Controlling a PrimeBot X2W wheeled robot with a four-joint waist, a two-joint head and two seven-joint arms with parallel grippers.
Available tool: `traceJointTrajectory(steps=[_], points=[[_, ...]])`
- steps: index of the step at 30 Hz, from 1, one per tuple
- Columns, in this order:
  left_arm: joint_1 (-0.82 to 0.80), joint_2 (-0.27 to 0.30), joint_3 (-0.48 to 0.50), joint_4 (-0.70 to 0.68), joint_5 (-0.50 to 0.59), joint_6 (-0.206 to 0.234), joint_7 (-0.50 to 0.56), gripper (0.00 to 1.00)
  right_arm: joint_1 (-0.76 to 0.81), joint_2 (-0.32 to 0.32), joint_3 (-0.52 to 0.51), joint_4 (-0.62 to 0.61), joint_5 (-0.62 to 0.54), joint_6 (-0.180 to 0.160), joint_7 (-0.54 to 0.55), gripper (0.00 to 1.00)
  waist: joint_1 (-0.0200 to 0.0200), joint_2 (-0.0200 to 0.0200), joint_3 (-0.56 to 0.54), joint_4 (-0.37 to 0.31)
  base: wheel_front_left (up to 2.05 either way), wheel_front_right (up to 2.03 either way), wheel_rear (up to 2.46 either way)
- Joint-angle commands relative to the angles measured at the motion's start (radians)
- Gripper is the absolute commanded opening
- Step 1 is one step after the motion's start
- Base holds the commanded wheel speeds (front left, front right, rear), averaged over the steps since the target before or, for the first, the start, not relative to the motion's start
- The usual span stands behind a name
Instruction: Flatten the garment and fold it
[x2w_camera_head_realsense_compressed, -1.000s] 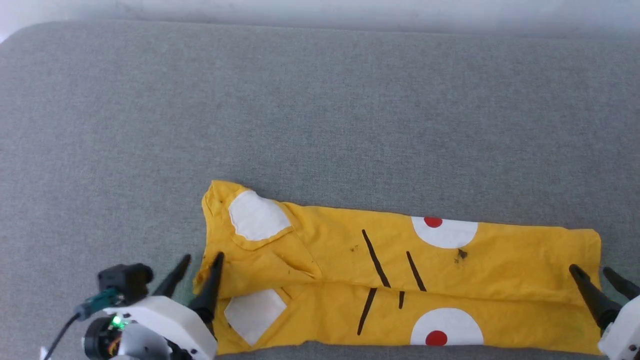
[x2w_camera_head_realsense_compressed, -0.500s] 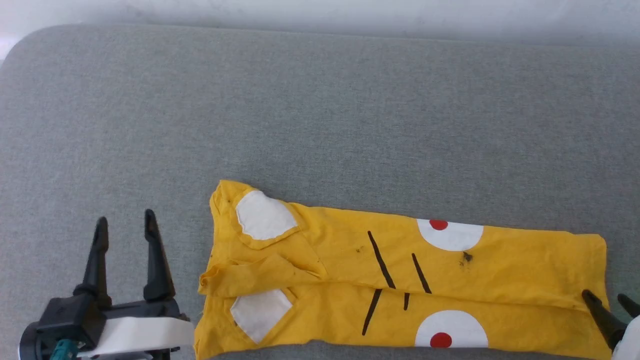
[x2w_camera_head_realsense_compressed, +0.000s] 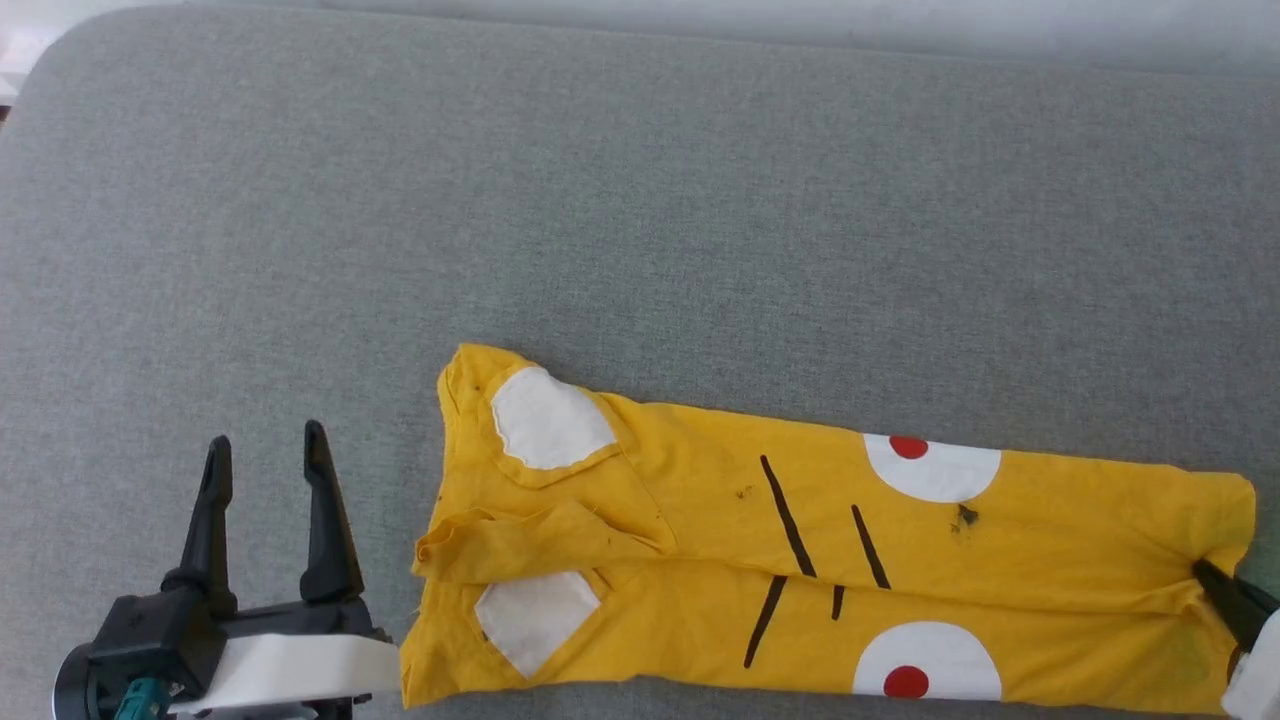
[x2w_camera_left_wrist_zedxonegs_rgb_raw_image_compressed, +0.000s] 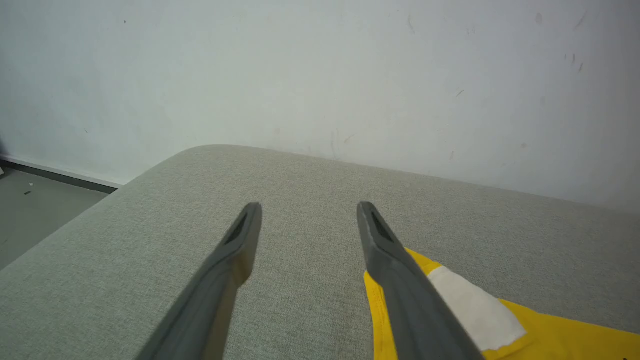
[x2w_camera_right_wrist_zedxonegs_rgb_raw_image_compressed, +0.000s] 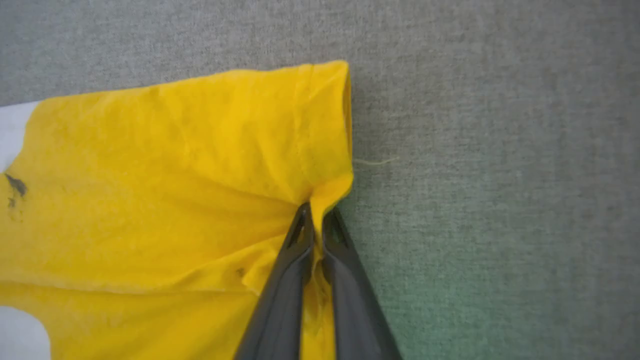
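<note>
Now the right gripper (x2w_camera_right_wrist_zedxonegs_rgb_raw_image_compressed: 314, 212) has clenched. Its two dark fingers, spread apart at the cloth's end a second ago, are pressed together on the right-hand edge of the garment (x2w_camera_head_realsense_compressed: 800, 540), and the yellow cotton puckers into creases that run toward the pinch. The left gripper (x2w_camera_head_realsense_compressed: 265, 435) has gone the other way: a second ago its fingers were at the garment's left end, and it now stands over the bare grey cushion (x2w_camera_head_realsense_compressed: 640, 200) just beside that end, fingers wide apart and holding nothing. The garment lies as a long band across the near part of the cushion, its two long sides folded in to meet along the middle, print upward, the left end rumpled. By the look of it, the lengthwise folds are done and the right end is taken for a crosswise fold toward the left — the released left claw leaves that end free.
</note>
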Motion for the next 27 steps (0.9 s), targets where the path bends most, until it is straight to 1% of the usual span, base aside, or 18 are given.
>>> traceJointTrajectory(steps=[1, 5, 7, 8, 12, 15, 18, 21, 27], points=[[-0.013, -0.003, 0.005, 0.000, 0.006, -0.008, -0.005, 1.00, -0.017, 0.005, -0.014, 0.012, 0.001, -0.002, -0.006, 0.00, 0.0000, -0.0001, 0.001, -0.006, 0.00, 0.00, 0.00], [-0.017, 0.001, 0.003, 0.002, 0.011, -0.011, -0.005, 1.00, -0.041, -0.028, -0.081, 0.004, -0.042, -0.002, -0.033, 0.00, 0.0000, -0.0001, -0.002, -0.016, 0.00, 0.00, 0.00], [-0.019, 0.000, -0.001, 0.007, 0.012, -0.014, -0.005, 1.00, -0.047, -0.041, -0.117, 0.018, -0.050, -0.002, -0.029, 0.00, 0.0000, -0.0001, -0.008, -0.020, 0.00, 0.00, 0.00], [-0.019, 0.000, -0.001, 0.007, 0.012, -0.014, -0.005, 1.00, -0.047, -0.041, -0.117, 0.018, -0.050, -0.002, -0.029, 0.00, 0.0000, -0.0001, -0.008, -0.020, 0.00, 0.00, 0.00], [-0.019, 0.001, -0.012, 0.021, 0.012, -0.020, -0.002, 1.00, -0.044, -0.081, -0.195, 0.059, -0.094, -0.002, -0.024, 0.00, 0.0000, -0.0001, -0.023, -0.022, 0.00, 0.00, 0.00], [-0.017, 0.003, -0.019, 0.032, 0.011, -0.022, 0.004, 1.00, -0.037, -0.085, -0.201, 0.060, -0.093, -0.002, -0.019, 0.00, 0.0000, -0.0001, -0.039, -0.021, 0.00, 0.00, 0.00], [-0.011, 0.000, -0.023, 0.040, 0.005, -0.023, 0.007, 1.00, -0.028, -0.058, -0.136, 0.012, -0.032, -0.002, 0.015, 0.00, 0.0000, -0.0001, -0.061, -0.020, 0.00, 0.00, 0.00], [-0.005, -0.006, -0.024, 0.044, -0.003, -0.026, 0.006, 1.00, -0.016, -0.035, -0.041, -0.078, 0.014, -0.002, 0.034, 0.00, 0.0000, -0.0001, -0.085, -0.016, 0.00, 0.00, 0.00], [0.008, -0.014, -0.029, 0.055, -0.014, -0.034, 0.004, 1.00, -0.004, 0.034, 0.162, -0.235, 0.075, -0.002, 0.079, 0.00, 0.0000, -0.0001, -0.127, 0.003, 0.00, 0.00, 0.00]])
